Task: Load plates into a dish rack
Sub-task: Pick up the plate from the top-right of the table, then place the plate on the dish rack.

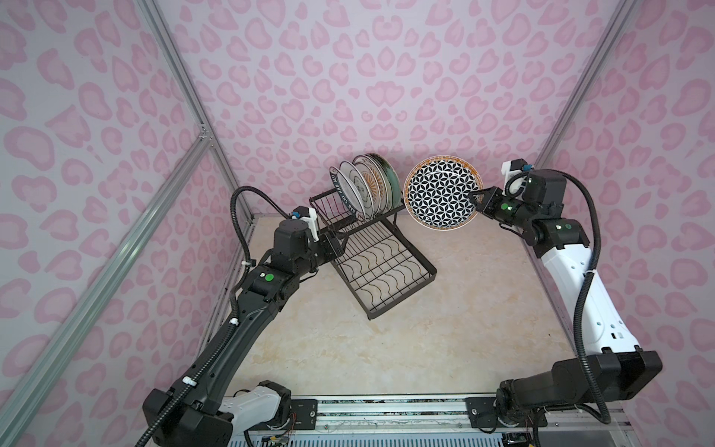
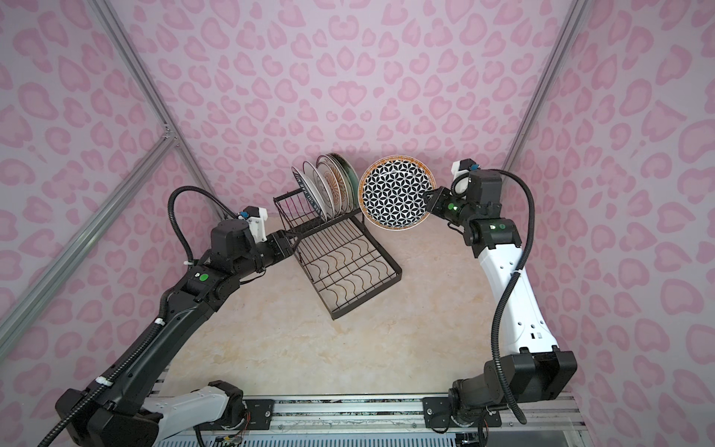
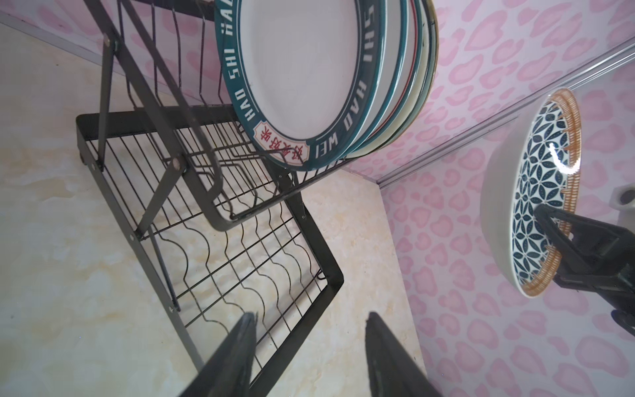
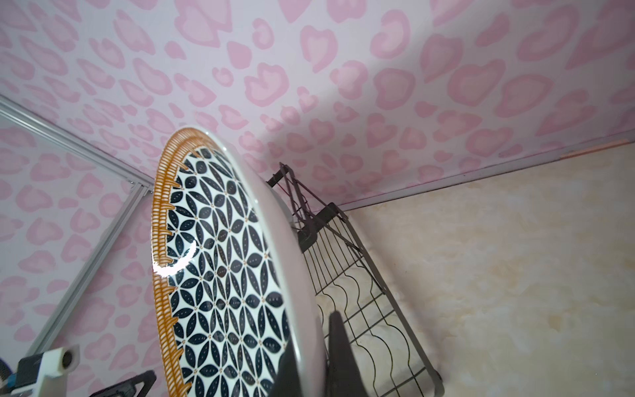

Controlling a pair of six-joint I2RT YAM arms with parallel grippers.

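Note:
The black wire dish rack (image 1: 404,295) (image 2: 367,296) stands at the back of the table, turned at an angle. Several plates (image 1: 363,185) (image 2: 327,189) stand on edge in its raised upper basket; the teal-lettered one (image 3: 302,68) is nearest my left gripper. My right gripper (image 1: 476,199) (image 2: 429,197) (image 4: 311,335) is shut on the rim of the black-white geometric plate (image 1: 439,197) (image 2: 394,197) (image 4: 223,275). That plate hangs upright in the air, just right of the racked plates. My left gripper (image 1: 336,245) (image 2: 290,244) (image 3: 312,314) is open and holds nothing, by the rack's left side.
The rack's lower tray (image 3: 323,244) (image 4: 360,247) with wavy wires holds nothing. The marble tabletop (image 1: 387,360) is walled by pink patterned panels close behind and beside the rack. Aluminium posts (image 1: 182,89) run up the corners. A metal rail (image 1: 387,406) lines the front edge.

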